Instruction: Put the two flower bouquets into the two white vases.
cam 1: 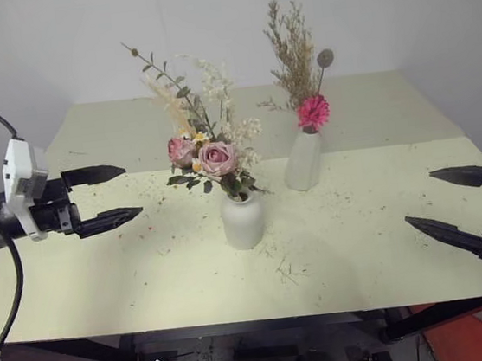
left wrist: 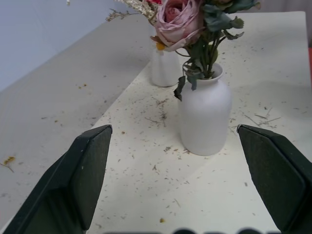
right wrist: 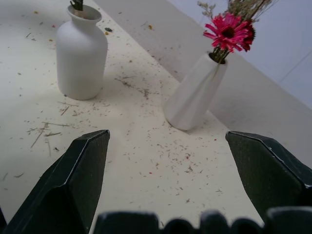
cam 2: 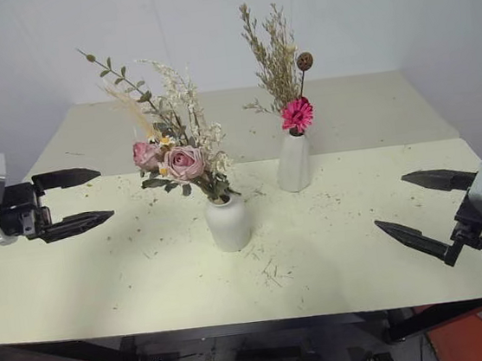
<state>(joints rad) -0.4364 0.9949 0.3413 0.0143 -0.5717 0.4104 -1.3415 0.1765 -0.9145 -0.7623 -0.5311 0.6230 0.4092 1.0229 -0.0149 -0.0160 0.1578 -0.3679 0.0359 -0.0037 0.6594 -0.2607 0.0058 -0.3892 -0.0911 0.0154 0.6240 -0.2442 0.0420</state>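
The pink rose bouquet (cam 1: pixel 212 153) stands upright in the short round white vase (cam 1: pixel 243 219) near the middle of the table. Behind it and to the right, the magenta flower bouquet (cam 1: pixel 306 77) with dried grasses stands in the taller slim white vase (cam 1: pixel 303 161). My left gripper (cam 1: pixel 112 195) hovers open and empty over the table's left side, well away from the round vase. Over the right edge my right gripper (cam 1: pixel 448 200) is open too, with nothing between its fingers. The left wrist view looks at the round vase (left wrist: pixel 204 117), the right wrist view at the slim vase (right wrist: pixel 195 95).
The pale yellow table (cam 1: pixel 148 278) is strewn with small dried flower bits. A white wall rises behind it. Dark table supports and an orange patch (cam 1: pixel 468 337) show below the front edge.
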